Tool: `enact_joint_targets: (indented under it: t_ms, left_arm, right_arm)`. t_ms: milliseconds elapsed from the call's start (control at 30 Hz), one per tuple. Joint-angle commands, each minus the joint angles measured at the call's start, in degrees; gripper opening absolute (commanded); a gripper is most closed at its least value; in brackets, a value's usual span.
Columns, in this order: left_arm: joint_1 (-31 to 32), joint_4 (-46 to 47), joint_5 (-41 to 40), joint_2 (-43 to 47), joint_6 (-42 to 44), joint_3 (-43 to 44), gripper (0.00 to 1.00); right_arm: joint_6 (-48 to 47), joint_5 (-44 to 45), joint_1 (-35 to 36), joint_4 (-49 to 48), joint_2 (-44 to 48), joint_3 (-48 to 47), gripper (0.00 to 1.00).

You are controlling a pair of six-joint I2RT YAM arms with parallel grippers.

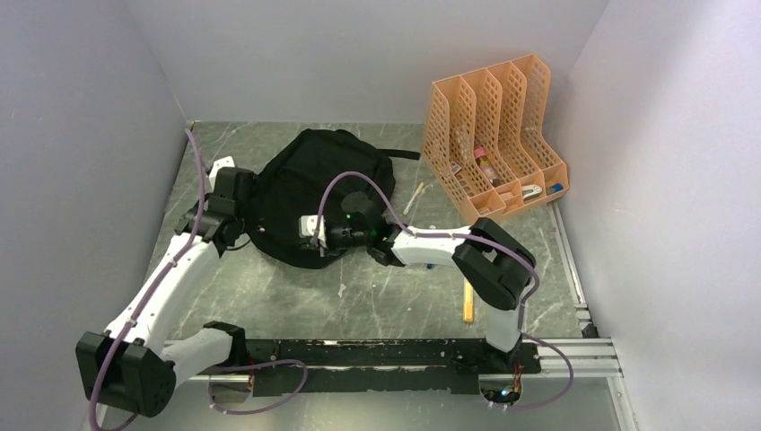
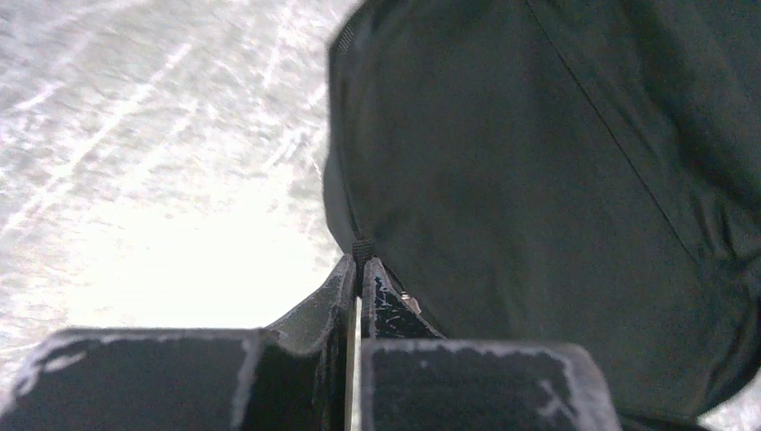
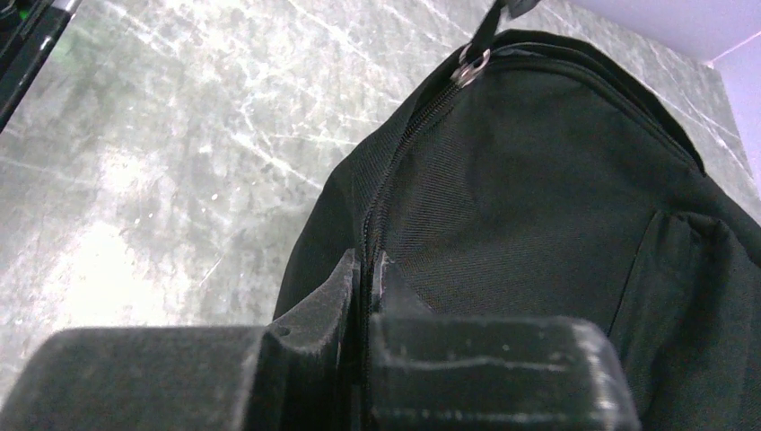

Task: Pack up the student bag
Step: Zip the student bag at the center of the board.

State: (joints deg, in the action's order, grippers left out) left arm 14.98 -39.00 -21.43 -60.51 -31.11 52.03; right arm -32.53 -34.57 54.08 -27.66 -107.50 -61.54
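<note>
The student bag [image 1: 305, 175], a floppy black backpack, lies at the back middle of the table. My left gripper [image 1: 235, 229] is at its left edge. In the left wrist view that gripper [image 2: 361, 262] is shut on a small black pull tab [image 2: 362, 248] at the rim of the bag [image 2: 538, 180]. My right gripper [image 1: 305, 235] reaches in from the right onto the bag's near edge. Seen from its wrist, it [image 3: 368, 259] is shut on the fabric along the zipper line [image 3: 395, 153] of the bag [image 3: 538, 197]. The metal zipper slider [image 3: 468, 68] sits farther along.
An orange mesh file organiser [image 1: 494, 135] holding small items stands at the back right. A yellow pencil [image 1: 467, 301] lies near the right arm's base and a white stick [image 1: 415, 197] lies right of the bag. Grey walls close in on three sides.
</note>
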Motion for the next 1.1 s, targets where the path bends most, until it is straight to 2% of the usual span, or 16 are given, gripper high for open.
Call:
enact_joint_targets:
  t_ms: [0,133,267,600,833,1067]
  left_arm:
    - [-3.00,0.66,-9.26,-2.79,2.16,5.61,0.05]
    - [-4.41,-0.71,-12.89,-5.95,2.55,8.61,0.05]
    - [-6.34,0.66,-12.04,-8.06,1.77,10.12,0.05]
    - [-7.60,7.96,-12.32,-15.74,2.49,15.10,0.05]
    - [-7.77,13.44,-11.31,-21.13,3.81,19.28,0.05]
    - [-7.78,15.79,-8.88,-27.08,5.33,23.67,0.05]
  right_arm:
    - [-3.20,-3.57,0.42,6.49,2.97,2.74,0.00]
    - [-5.50,-5.68,0.59,9.11,4.70,3.75,0.00]
    - [-8.64,-8.58,1.00,14.13,6.61,3.99,0.00]
    - [-26.38,-14.52,3.14,36.46,10.70,3.69,0.00]
    - [-32.92,-16.19,4.24,47.76,10.66,2.08,0.00]
    - [-34.05,-16.46,4.79,50.15,10.83,2.14,0.00]
